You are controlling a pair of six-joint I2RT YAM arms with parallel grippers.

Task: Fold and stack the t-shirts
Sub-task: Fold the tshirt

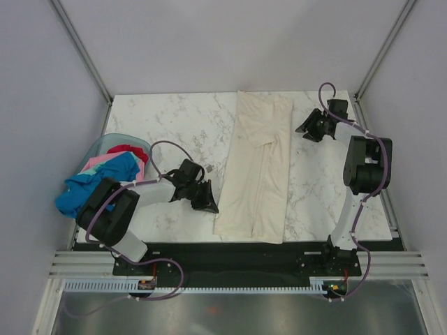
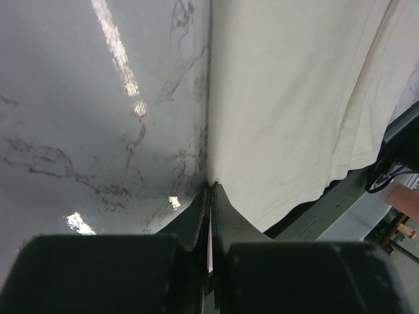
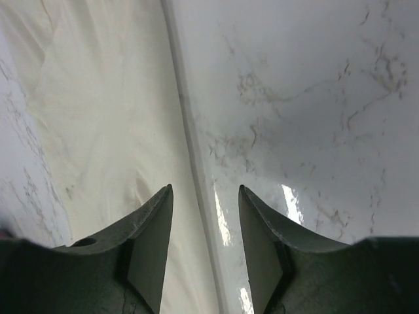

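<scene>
Black fingers of the left gripper (image 2: 211, 186) fill the bottom of its own camera view. They are pressed together with no gap. Their tips touch the left edge of the cream t-shirt (image 1: 255, 167), close to its near corner. I cannot tell if any cloth is pinched.

The cream t-shirt is folded into a long strip and lies flat on the marble table (image 1: 174, 118), between the two grippers. Its long way runs from the near edge to the far edge. I cannot tell which end is the neck.

The right gripper (image 1: 303, 130) is just right of the shirt's far end. Its jaws are about half apart and hold nothing. The shirt's right edge shows below the gap.

Well left of the left jaws, a blue t-shirt (image 1: 91, 192), a pink t-shirt (image 1: 105, 164) and a red t-shirt (image 1: 129, 150) sit heaped in a pale blue basket (image 1: 105, 143).
</scene>
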